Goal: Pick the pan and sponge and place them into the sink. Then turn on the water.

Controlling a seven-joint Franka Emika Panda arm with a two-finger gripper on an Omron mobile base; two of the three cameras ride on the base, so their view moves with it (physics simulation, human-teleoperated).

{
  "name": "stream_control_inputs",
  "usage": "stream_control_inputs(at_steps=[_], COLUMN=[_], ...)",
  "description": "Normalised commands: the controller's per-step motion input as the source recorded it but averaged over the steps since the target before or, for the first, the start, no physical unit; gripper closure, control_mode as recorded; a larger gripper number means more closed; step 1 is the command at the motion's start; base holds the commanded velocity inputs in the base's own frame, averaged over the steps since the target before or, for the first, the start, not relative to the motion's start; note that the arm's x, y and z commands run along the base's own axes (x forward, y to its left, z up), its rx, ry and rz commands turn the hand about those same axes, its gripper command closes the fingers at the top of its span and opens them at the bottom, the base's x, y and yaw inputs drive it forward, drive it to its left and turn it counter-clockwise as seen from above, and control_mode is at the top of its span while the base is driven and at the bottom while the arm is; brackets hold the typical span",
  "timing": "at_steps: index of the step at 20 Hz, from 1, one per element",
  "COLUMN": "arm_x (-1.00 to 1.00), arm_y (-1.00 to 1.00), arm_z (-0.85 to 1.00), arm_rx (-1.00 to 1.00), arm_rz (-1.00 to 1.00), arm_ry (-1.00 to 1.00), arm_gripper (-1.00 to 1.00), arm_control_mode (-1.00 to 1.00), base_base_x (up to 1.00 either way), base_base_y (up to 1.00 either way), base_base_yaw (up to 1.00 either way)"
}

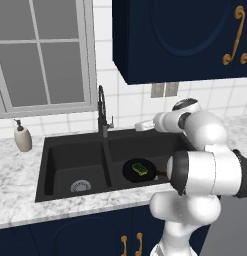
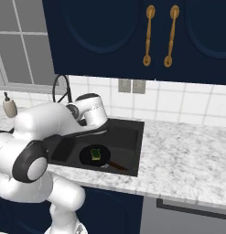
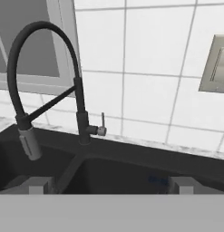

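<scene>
**Pan and sponge in the right basin, hand facing the faucet**

While the arm reaches out over the sink (image 1: 50,150), the pan (image 1: 130,172) lies flat on the floor of the right basin, with the sponge (image 1: 141,168) resting inside it, yellow with a green face. From the right base view the pan's (image 2: 89,160) thin dark handle runs toward the basin's near right corner, and the sponge (image 2: 95,155) sits near the middle of the pan. The left basin shows its round silver drain (image 1: 80,186).

Seen from the hand, the gripper (image 3: 111,185) has its two finger tips (image 3: 38,185) set wide apart with nothing between them. Straight ahead stands the faucet (image 3: 80,113), its gooseneck arching left and down to the spray head over the left basin; the small side lever (image 3: 102,123) stands upright beside the faucet body. Whether any water runs is hard to make out; no stream is apparent below the spout. A soap dispenser (image 1: 22,137) stands on the counter (image 1: 15,175), left of the sink.
</scene>
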Motion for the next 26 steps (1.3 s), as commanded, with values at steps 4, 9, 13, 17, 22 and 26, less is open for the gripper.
stream_control_inputs(at_steps=[4,9,13,17,22,26], arm_x=[0.51,0.46,0.37,0.31,0.44,0.53], arm_y=[-0.33,-0.03,0.0,0.0,0.0,-0.1], arm_z=[0.0,-0.02,-0.08,-0.11,-0.08,0.0], arm_rx=[0.1,0.02,0.0,0.0,0.05,0.15], arm_rz=[0.11,0.19,0.21,0.22,0.2,0.19], arm_ry=[-0.04,0.05,0.03,0.0,0.01,0.09], arm_gripper=[-1.0,-1.0,-1.0,-1.0,-1.0,-1.0], arm_control_mode=[-1.0,-1.0,-1.0,-1.0,-1.0,-1.0], base_base_x=[0.0,0.0,0.0,0.0,0.0,0.0], base_base_y=[0.0,0.0,0.0,0.0,0.0,0.0], base_base_yaw=[0.0,0.0,0.0,0.0,0.0,0.0])
